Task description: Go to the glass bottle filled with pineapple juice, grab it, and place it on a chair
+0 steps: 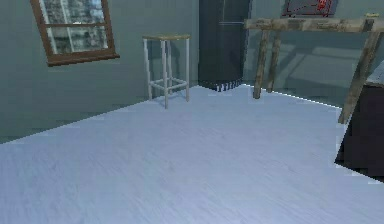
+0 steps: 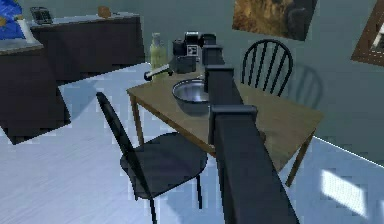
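In the arm side view, the dark arm [image 2: 236, 140] is rising from the bottom edge, passing beside a black chair [image 2: 150, 152] that is standing at the near side of a wooden table [image 2: 275, 120]. Farther along, a grey bowl [image 2: 190, 93] is sitting on the tabletop by the arm, and the gripper [image 2: 153, 74] is hanging at the table's left end (whether its fingers are spread or pressed together cannot be told, nor whether it is holding anything). Just beyond it, the glass bottle [image 2: 155, 47] is standing upright at the table's far corner, its long axis running vertical and its neck pointing straight up. It is showing as a slim pale-yellow shape, narrowing toward the top. Behind the table a spindle-backed chair [image 2: 265, 62] is standing near the wall. In the forward view, a white stool [image 1: 166, 65] is standing by the far wall, beside a window [image 1: 75, 30].
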{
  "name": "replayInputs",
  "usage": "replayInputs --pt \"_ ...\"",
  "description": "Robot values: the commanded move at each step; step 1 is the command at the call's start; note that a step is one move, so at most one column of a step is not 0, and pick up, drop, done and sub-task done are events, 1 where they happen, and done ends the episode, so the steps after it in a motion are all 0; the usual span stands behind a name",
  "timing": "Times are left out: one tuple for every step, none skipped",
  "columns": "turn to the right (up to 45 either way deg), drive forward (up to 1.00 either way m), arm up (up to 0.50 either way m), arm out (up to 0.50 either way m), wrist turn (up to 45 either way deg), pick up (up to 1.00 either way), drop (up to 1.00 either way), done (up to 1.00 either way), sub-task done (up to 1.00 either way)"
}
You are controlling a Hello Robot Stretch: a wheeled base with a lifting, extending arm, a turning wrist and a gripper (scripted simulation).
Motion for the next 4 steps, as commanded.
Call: replayInputs --pt "0.0 0.00 -0.26 0.00 0.0 0.00 0.00 0.00 0.00" --pt "0.0 0.00 -0.32 0.00 0.0 0.00 0.00 0.00 0.00" --pt "0.0 0.00 0.00 0.00 0.0 0.00 1.00 0.00 0.00" --pt "0.0 0.00 0.10 0.00 0.0 0.00 0.00 0.00 0.00"
